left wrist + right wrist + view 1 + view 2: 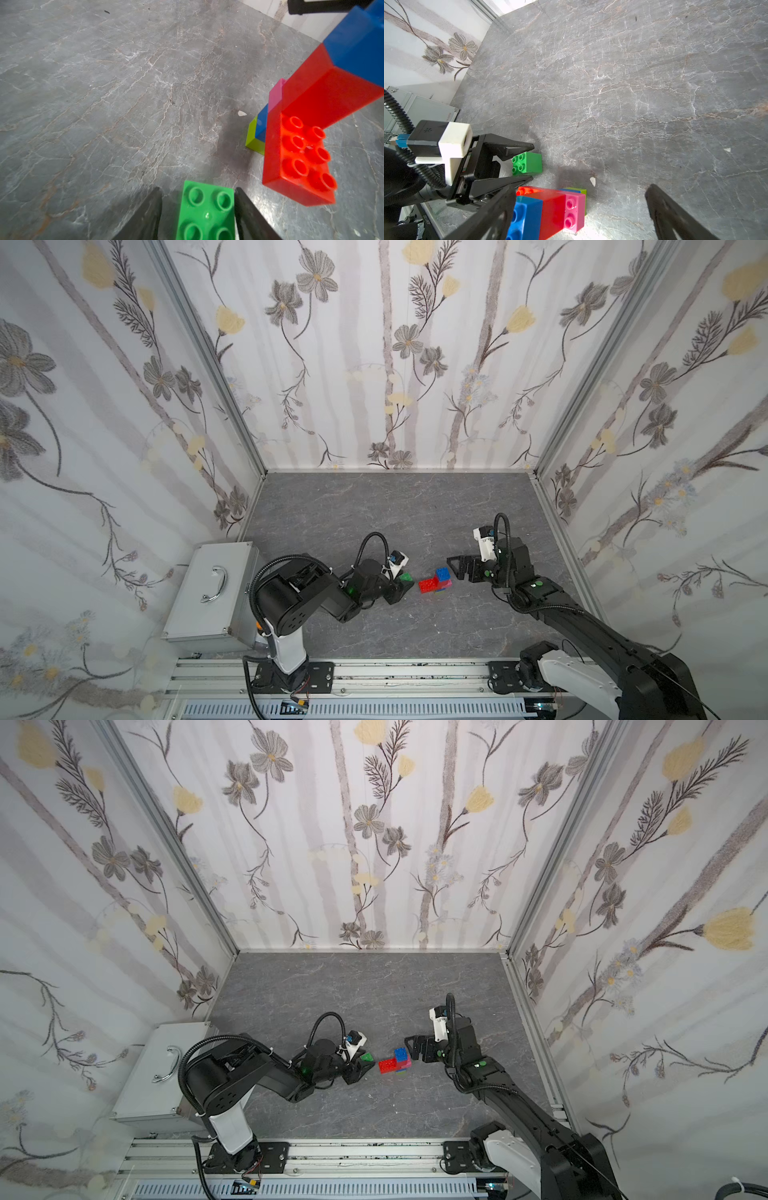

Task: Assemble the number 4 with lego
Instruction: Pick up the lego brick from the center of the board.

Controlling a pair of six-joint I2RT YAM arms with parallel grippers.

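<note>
While dark green brick [407, 577] lies on counter [374, 510] at 9 o'clock of half-built number 4 [435, 580], my left pincer [402, 581] straddles it.
Left wrist: fingers [145, 218] spread, one side gapped, no pinch yet.
Right wrist: right pincer [581, 188] wide apart beside number 4.
Next, likely: squeeze, lift, seat on red crossbar [301, 158] studs.

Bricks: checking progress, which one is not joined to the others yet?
The dark green brick, alone between the jaws of the left gripper; all the others are joined in one stack.
</note>
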